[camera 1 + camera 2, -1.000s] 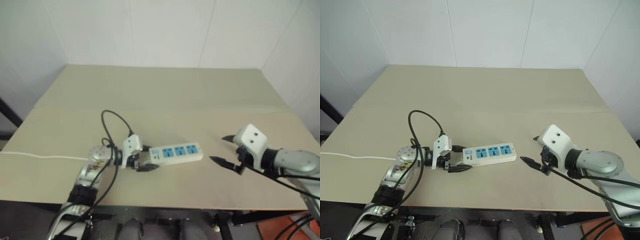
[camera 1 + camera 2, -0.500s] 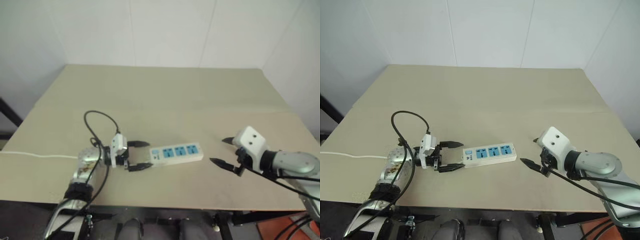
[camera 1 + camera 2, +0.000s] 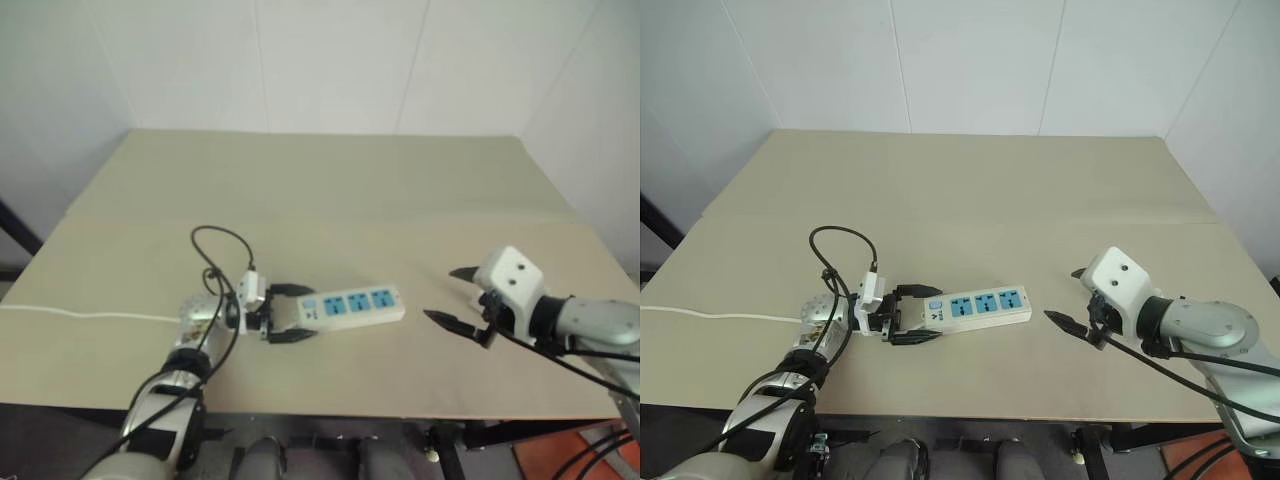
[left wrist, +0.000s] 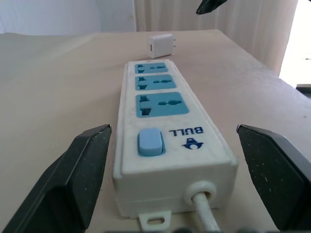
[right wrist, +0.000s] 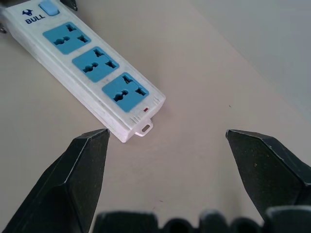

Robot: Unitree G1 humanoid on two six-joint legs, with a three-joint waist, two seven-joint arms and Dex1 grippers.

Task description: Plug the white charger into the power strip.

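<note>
Left wrist view looks along the power strip [image 4: 165, 141] from its cord end: the left hand [image 3: 908, 316] has its two black fingers set wide apart, one on each side of that end, neither seen pressing the casing. The strip lies flat on the surface [image 3: 970, 190], switch nearest the left hand, three blue socket faces running away to the right, a thin white cord [image 3: 720, 315] trailing off to the left edge. Judged from its build, the strip is a rigid plastic bar, light, smooth-sided and likely to slide on this surface if pushed; a hold across its narrow width at the cord end should steady it.

Beyond the far end of the strip, in the same wrist view, stands the white charger [image 4: 161, 45], apart from the strip and resting on the surface. It reads as a small, hard, light block with smooth faces, apt to twist or slip in a pinch; the two flat opposite sides appear the sound place to take it, leaving the prong face clear.

Further right, the right hand [image 3: 1072, 298] hangs above the surface with fingers spread, holding nothing, near the strip's far end.
</note>
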